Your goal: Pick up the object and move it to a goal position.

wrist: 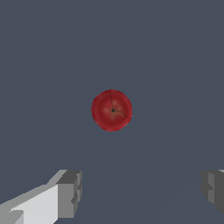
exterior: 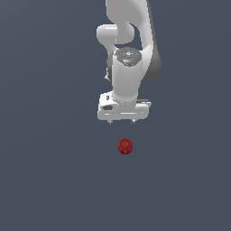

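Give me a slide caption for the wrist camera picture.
Wrist view: open claw above a small red roundish object on a plain grey surface, not touching it.

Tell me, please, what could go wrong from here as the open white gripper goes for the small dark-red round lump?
1. In the exterior view the small dark-red round lump lies apart from the white gripper, not between its fingers, so a straight descent might close on nothing.
2. The lump is rounded; in the wrist view it sits beyond the tips of the widely spread grey fingers, nearer the left one, so an off-centre squeeze could roll it away.
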Robot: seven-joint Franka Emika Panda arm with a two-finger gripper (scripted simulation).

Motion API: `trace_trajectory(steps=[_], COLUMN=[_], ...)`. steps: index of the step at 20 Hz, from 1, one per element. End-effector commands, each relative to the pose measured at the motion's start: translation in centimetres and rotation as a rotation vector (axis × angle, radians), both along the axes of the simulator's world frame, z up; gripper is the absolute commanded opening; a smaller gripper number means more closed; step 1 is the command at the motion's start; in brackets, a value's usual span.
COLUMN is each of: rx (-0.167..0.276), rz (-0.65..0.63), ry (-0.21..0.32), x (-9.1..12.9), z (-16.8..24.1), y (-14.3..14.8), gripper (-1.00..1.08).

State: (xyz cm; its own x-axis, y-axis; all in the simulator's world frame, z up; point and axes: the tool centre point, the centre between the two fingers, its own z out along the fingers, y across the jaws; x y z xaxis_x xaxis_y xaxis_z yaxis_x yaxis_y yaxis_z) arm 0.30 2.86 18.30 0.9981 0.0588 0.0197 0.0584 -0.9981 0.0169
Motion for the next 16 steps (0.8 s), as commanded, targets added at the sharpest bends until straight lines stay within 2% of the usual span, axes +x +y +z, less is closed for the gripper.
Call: trace_trajectory(steps=[1,16], rx=[0.0,0.009], rz=[0.0,-0.012], ry=[0.0,0.019], x=[0.0,-0.29], z=[0.0,-0.83], y=[0.0,-0.54], gripper=[1.0,1.0])
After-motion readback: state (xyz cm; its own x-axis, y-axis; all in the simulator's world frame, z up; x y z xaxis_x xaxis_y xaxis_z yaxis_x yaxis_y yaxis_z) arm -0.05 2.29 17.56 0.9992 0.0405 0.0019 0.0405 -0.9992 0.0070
